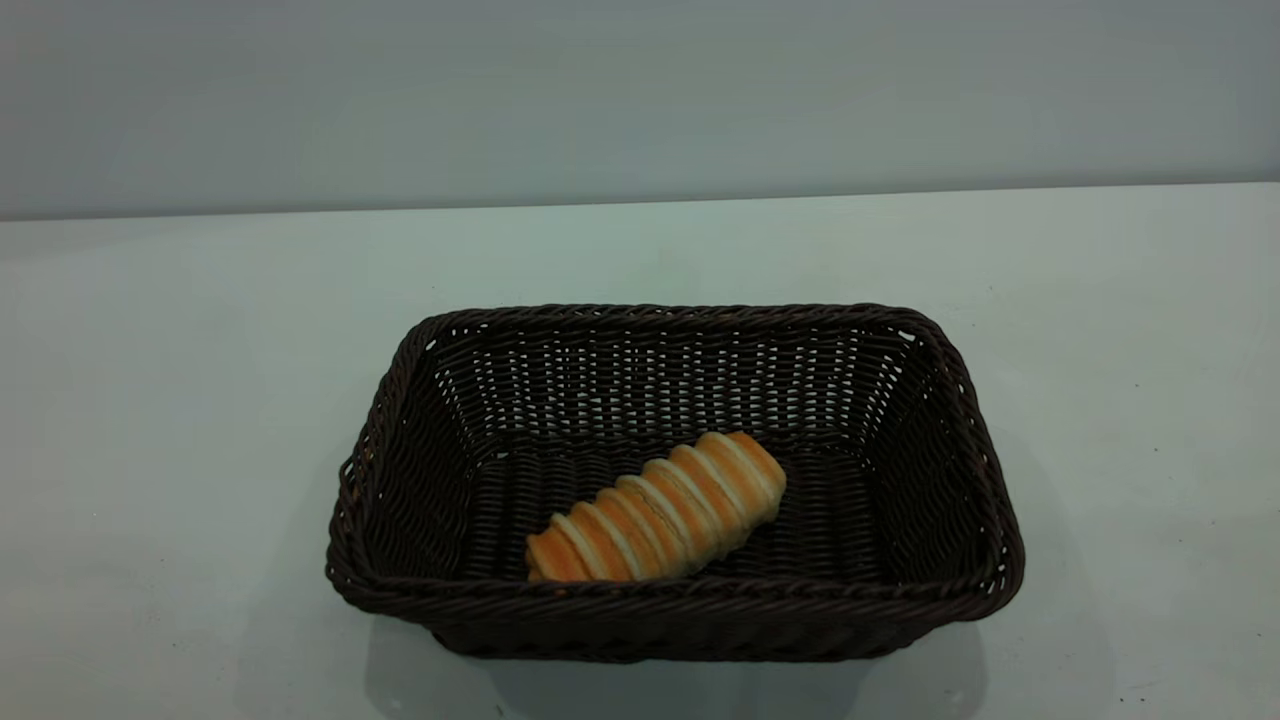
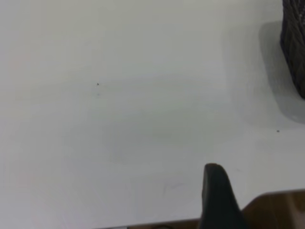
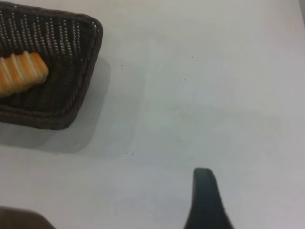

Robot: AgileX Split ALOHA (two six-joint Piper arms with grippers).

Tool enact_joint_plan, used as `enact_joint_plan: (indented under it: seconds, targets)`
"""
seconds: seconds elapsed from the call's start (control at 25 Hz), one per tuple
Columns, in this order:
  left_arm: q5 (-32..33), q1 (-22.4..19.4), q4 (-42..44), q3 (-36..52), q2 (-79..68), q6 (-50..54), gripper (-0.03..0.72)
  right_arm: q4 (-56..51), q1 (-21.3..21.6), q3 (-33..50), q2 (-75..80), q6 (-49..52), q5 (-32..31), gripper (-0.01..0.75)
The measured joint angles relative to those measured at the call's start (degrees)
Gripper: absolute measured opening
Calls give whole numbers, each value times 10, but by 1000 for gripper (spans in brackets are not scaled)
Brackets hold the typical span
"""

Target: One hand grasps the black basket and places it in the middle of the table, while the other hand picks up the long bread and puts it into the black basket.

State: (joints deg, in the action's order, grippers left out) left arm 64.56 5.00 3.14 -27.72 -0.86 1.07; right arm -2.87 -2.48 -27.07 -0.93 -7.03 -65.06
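Note:
The black basket (image 1: pixel 400 440) stands in the middle of the white table (image 1: pixel 160 400). The long bread (image 1: pixel 660 510) lies inside it on the basket floor, slanted, toward the near wall. Neither gripper shows in the exterior view. In the left wrist view only a dark tip of my left gripper (image 2: pixel 217 195) shows, above bare table, with a corner of the basket (image 2: pixel 295 43) far off. In the right wrist view a dark tip of my right gripper (image 3: pixel 205 200) shows above bare table, well away from the basket (image 3: pixel 71 95) and the bread (image 3: pixel 21 71) in it.
A plain grey wall (image 1: pixel 640 100) stands behind the table. A brown edge (image 2: pixel 276 210) shows beside the left gripper. A few tiny dark specks dot the tabletop.

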Motion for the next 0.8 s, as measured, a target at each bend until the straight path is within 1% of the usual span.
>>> enact_joint_plan:
  seconds: [0.2,0.8]
  targets:
    - [2,-2,0,0,20,0,472,0,0,0,-1,0,0,527]
    - [2,-2,0,0,21,0,472,0,0,0,-1,0,0,528]
